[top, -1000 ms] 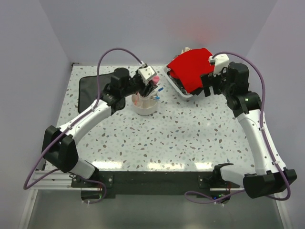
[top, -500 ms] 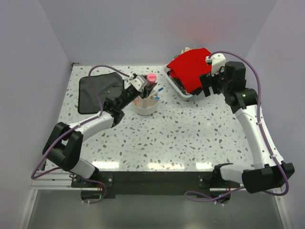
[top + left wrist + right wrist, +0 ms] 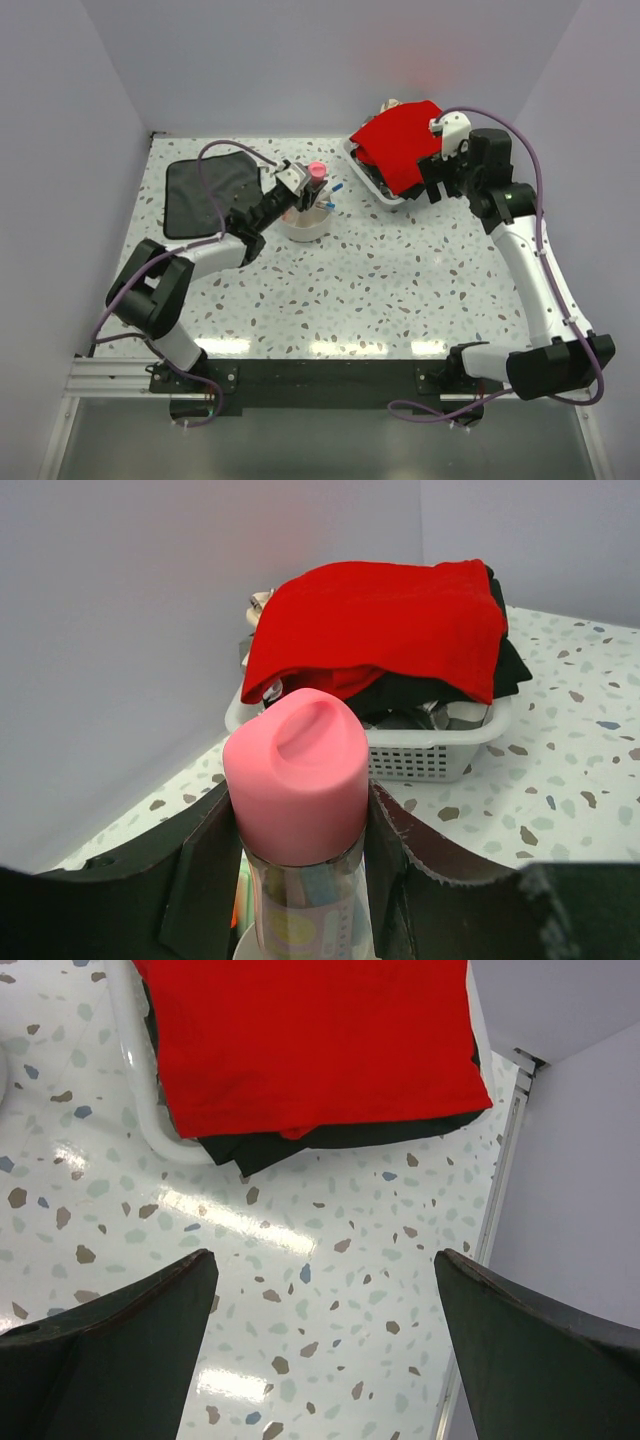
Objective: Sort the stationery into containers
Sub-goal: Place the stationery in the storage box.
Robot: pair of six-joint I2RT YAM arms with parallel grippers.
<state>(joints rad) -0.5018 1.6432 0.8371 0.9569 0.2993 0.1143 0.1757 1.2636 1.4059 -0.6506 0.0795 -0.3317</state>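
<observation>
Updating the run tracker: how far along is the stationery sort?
Done: two blue-tipped pens lean in the bowl. In hand: left jaws clamp the pink-capped stick upright at the bowl, not yet released. Left: let go of it; no loose stationery shows on the table. Right jaws hang open by the tray.

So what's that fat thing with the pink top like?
The pink-capped stick is fat and round. Its cap is smooth pink plastic with a shallow dent on top. Below it the body looks clear, with a pale label printed in yellow and other colours. It stands upright over the round white bowl, its bottom end hidden. The left gripper has its dark jaws pressed against both sides of the cap. Nothing else touches the parts that show.
</observation>
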